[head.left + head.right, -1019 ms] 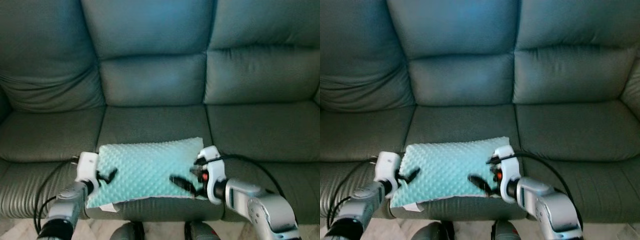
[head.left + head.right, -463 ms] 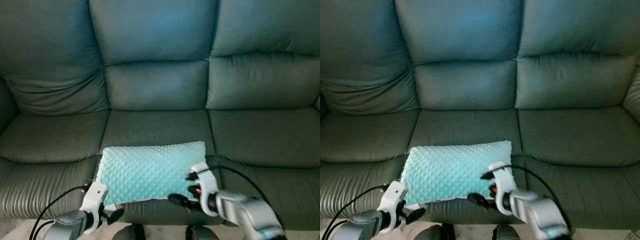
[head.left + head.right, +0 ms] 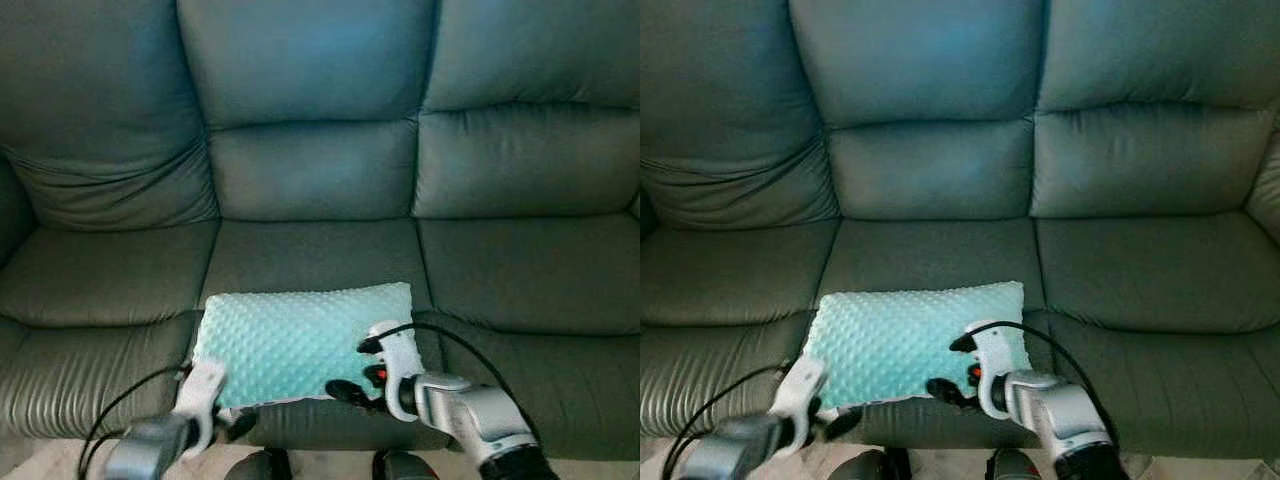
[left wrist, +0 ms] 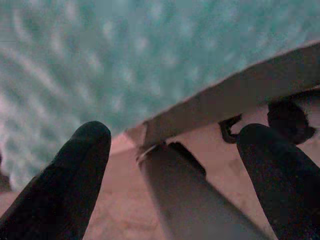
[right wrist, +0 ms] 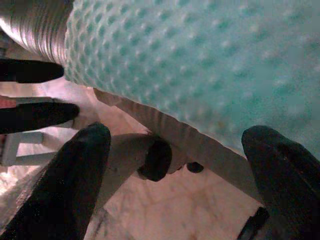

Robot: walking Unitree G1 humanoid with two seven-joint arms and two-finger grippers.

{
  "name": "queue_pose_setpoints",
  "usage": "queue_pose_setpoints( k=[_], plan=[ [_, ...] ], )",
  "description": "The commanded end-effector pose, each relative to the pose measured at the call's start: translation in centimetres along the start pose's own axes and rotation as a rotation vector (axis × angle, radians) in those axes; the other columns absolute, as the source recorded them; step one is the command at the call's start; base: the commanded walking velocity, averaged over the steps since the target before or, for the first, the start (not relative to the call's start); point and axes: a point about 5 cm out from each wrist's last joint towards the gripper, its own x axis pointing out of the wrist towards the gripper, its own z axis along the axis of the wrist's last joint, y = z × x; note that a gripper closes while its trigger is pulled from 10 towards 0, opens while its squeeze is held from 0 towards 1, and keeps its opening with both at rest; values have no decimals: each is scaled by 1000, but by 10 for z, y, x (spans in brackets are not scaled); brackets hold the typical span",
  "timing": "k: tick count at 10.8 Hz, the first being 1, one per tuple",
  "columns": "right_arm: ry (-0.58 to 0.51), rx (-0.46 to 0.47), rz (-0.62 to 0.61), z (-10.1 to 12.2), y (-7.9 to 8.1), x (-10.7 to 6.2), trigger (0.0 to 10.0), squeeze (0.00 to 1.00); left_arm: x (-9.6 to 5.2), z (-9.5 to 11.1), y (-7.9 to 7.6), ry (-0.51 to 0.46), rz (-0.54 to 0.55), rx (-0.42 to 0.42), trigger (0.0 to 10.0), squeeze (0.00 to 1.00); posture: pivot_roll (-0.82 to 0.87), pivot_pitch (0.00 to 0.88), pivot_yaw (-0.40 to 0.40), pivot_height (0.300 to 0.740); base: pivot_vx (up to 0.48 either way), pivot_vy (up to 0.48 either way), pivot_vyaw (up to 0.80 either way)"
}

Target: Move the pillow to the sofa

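Both hands are off the pillow [image 3: 300,342] here, so nothing's being held. Right hand [image 3: 345,393] sits low at the pillow's front right corner, its black fingers pointing in along the front edge of the seat, and its wrist camera shows the two fingers [image 5: 75,170] spread wide apart with the bumpy fabric just ahead of them and pale floor [image 5: 165,200] below. Left hand [image 3: 236,426] is down below the pillow's front left corner, kind of blurry, but the wrist camera is clear enough: fingers [image 4: 75,170] wide open, nothing between them, the pillow's bumpy top and edge up ahead. Black cables loop off both silver arms. The pillow itself is a mint-green dotted one, lying flat on the middle seat cushion of the dark grey-green leather sofa [image 3: 320,150], right at the front so its near edge hangs slightly over the lip. Back cushions are well behind it, and the seats on either side have nothing touching the pillow.
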Motion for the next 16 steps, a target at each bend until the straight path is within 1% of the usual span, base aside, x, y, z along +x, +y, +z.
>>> queue_pose_setpoints(
  k=[1,2,4,5,6,8,10,12,14,16],
  plan=[
    [17,19,10,-6,0,3,10000,0,0,-14,2,54,20,-4,10000,0,-233,264,107,740,0,0,0],
    [25,33,-2,-10,-5,6,10000,0,5,-9,-1,53,17,1,10000,0,-228,275,111,740,0,0,0],
    [41,72,-10,-15,-9,8,10000,0,10,-5,-4,57,4,7,10000,0,-229,284,114,740,0,0,0],
    [68,140,-2,-19,-10,7,10000,0,10,-3,-7,64,-19,21,10000,0,-226,290,116,740,0,0,0],
    [88,165,-6,-25,-15,6,10000,0,11,-4,-7,65,-22,18,10000,0,-221,293,117,740,0,0,0],
    [82,135,-81,-34,-29,11,10000,0,15,-9,-6,77,-1,10,10000,0,-218,296,120,740,0,0,0],
    [51,84,-122,-31,-33,15,10000,0,17,-10,-3,64,53,13,10000,0,-213,299,122,740,0,0,0],
    [-7,38,-167,-22,-40,17,10000,0,18,-4,6,16,141,11,10000,0,-213,305,123,740,0,0,0],
    [-35,19,-197,-19,-45,17,10000,0,18,6,14,-37,214,-13,10000,0,-214,308,125,740,0,0,0],
    [-41,13,-208,-20,-47,18,10000,0,20,10,14,-54,231,-14,10000,0,-218,306,128,740,0,0,0]
  ],
)
